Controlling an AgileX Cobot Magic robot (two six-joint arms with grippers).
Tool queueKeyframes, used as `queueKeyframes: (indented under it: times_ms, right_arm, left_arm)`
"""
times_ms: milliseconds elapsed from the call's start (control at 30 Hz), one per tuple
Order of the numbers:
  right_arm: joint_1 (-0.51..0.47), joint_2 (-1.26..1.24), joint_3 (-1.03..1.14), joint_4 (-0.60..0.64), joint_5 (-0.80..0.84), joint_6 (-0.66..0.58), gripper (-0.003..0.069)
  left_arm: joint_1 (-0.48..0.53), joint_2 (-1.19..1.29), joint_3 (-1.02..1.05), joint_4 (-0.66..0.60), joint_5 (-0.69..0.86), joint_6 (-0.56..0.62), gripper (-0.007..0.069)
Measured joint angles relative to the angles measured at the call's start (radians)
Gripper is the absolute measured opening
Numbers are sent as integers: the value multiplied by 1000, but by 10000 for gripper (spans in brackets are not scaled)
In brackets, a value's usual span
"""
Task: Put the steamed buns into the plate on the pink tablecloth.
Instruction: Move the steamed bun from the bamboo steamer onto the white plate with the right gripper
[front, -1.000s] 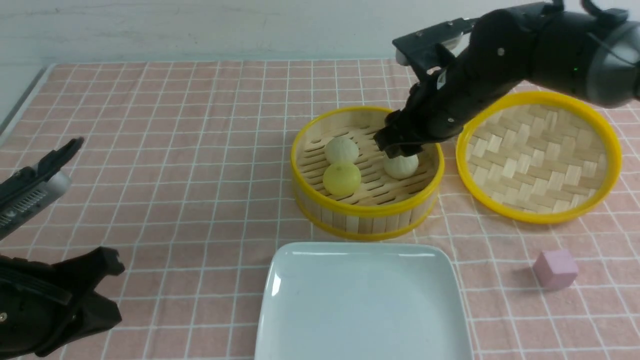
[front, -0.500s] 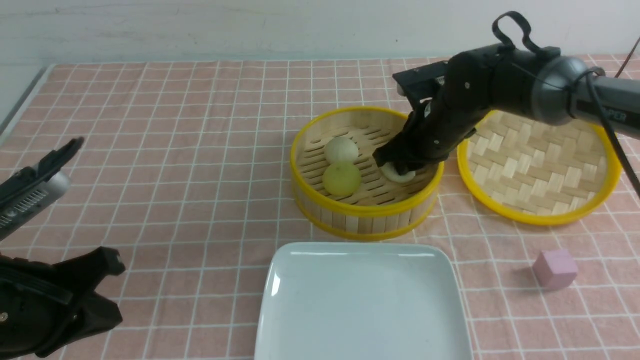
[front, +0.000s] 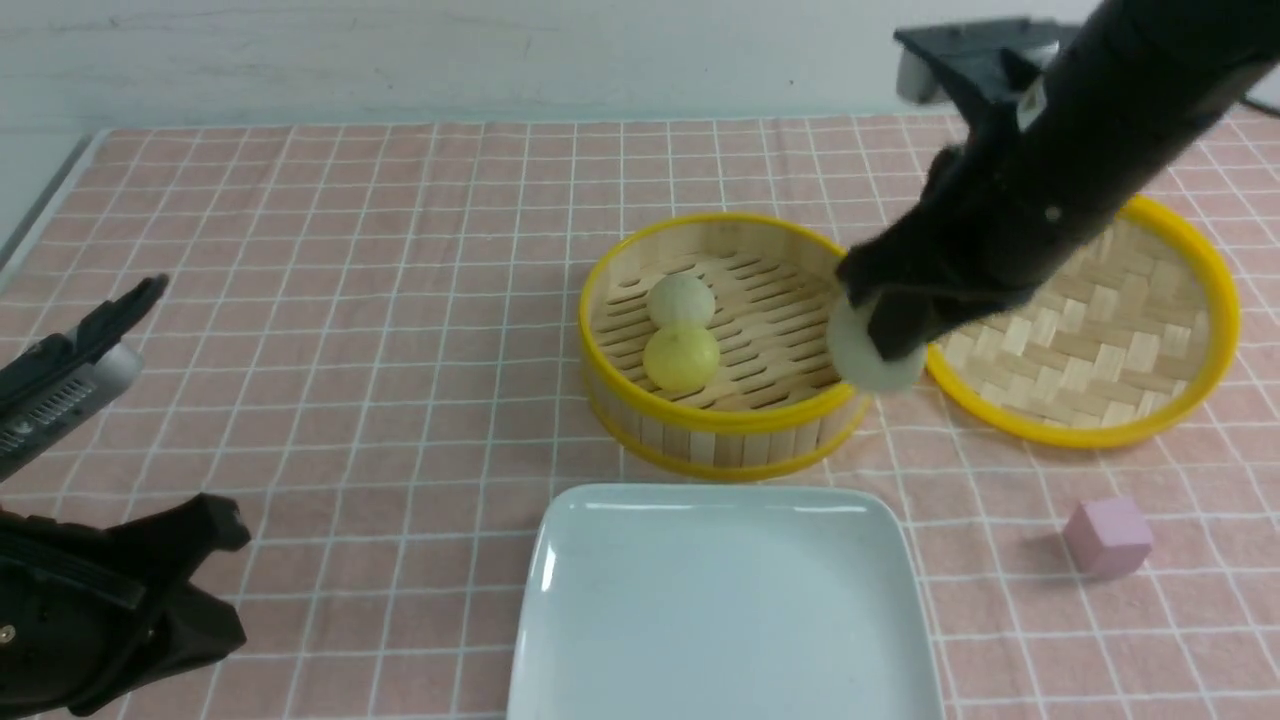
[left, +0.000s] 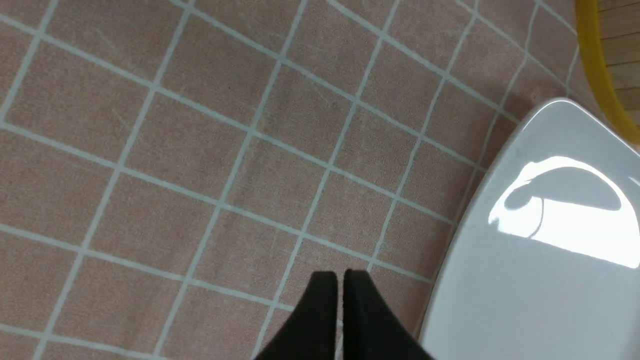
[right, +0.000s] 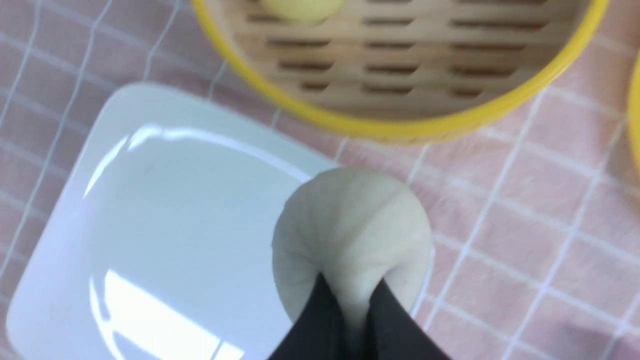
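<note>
Front view: the right gripper (front: 880, 335) pinches a white bun (front: 868, 362) by the basket (front: 720, 425) rim at 4 o'clock. Two buns (front: 681, 299) lie inside. The plate (front: 725, 497) is at the basket's 6 o'clock, with a narrow strip of pink cloth (front: 350, 300) between them.
Left wrist view: the left gripper (left: 341, 282), fingers pressed together, hangs near the plate edge.
Right wrist view: the held bun covers the plate's corner.

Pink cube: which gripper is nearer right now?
Right. The right gripper, shut on a steamed bun, hangs by the steamer basket's right rim, up-left of the pink cube. The left gripper sits far left, beyond the plate.
</note>
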Motion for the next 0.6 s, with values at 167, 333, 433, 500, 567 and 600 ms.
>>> queueKeyframes:
  times_ms: [167, 333, 433, 500, 567, 600]
  right_arm:
    - [115, -1, 261, 18, -246, -44, 26]
    - [142, 77, 412, -12, -429, -42, 130]
    - [143, 104, 421, -15, -453, -15, 276]
    - [143, 102, 408, -18, -440, -2, 356]
    - [143, 98, 390, -27, -413, 6, 416]
    - [138, 83, 346, -50, -336, 8, 468]
  left_arm:
    - [0, 0, 0, 4, 0, 0, 53]
    - [0, 0, 0, 7, 1, 0, 60]
    - [0, 0, 0, 7, 5, -6, 62]
    - [0, 0, 0, 7, 13, -17, 62]
    - [0, 0, 0, 7, 18, -22, 62]
    - [0, 0, 0, 7, 23, -26, 65]
